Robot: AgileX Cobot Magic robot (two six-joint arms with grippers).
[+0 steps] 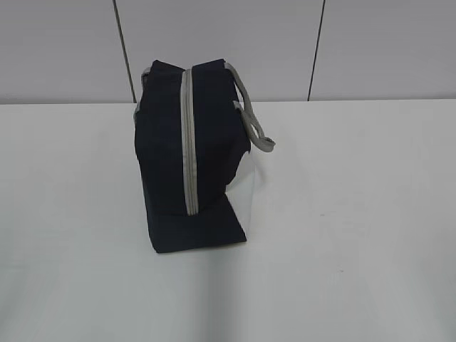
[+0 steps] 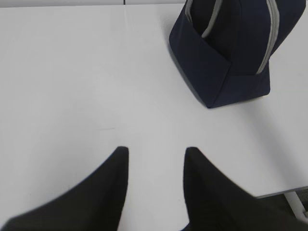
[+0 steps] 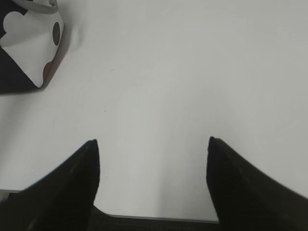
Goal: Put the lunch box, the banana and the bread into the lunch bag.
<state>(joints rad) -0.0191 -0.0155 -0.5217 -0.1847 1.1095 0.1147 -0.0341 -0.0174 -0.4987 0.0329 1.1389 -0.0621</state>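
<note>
The dark navy lunch bag (image 1: 189,160) stands on the white table, its grey zipper (image 1: 188,142) running up the end that faces the exterior camera and shut. It also shows in the left wrist view (image 2: 231,53) at the top right, and its white patterned side panel (image 3: 33,53) shows at the top left of the right wrist view. My left gripper (image 2: 156,150) is open and empty above bare table, well short of the bag. My right gripper (image 3: 151,140) is wide open and empty near the table's front edge. The lunch box, the banana and the bread are out of view.
The white table (image 1: 356,214) stretches around the bag, with a grey panelled wall behind it. Grey strap handles (image 1: 253,121) hang over the bag's right side. The table's edge (image 2: 284,192) shows at the lower right of the left wrist view.
</note>
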